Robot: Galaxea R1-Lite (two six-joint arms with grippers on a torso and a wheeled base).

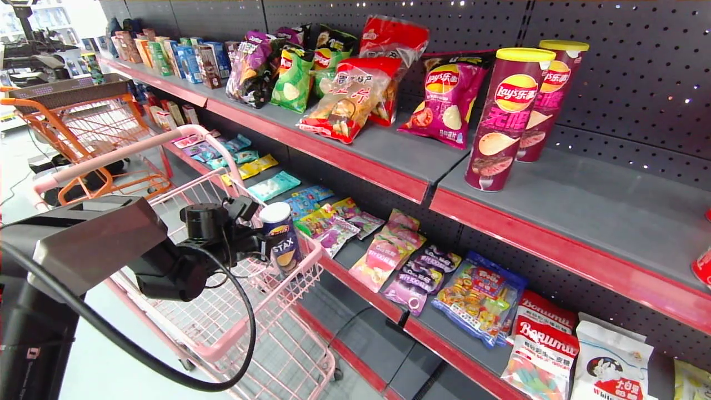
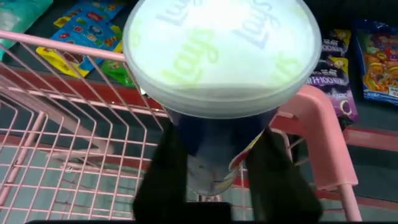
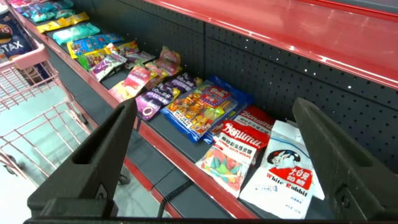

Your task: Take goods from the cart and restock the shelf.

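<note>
Grey, red-edged shelf across right of head frame, two purple chip cans standing upper right. Pink cart lower left. Left gripper above cart's shelf-side rim, left of centre, fingers pinching upright blue chip can. Right gripper fingers spread wide, facing lower-shelf snack packets

Bright, even light from overhead fills the aisle; pinpoint glints dot the pegboard. The shelf edges bow toward the head view's borders. The can in the left gripper shows its lid blurred and washed pale by glare.
</note>
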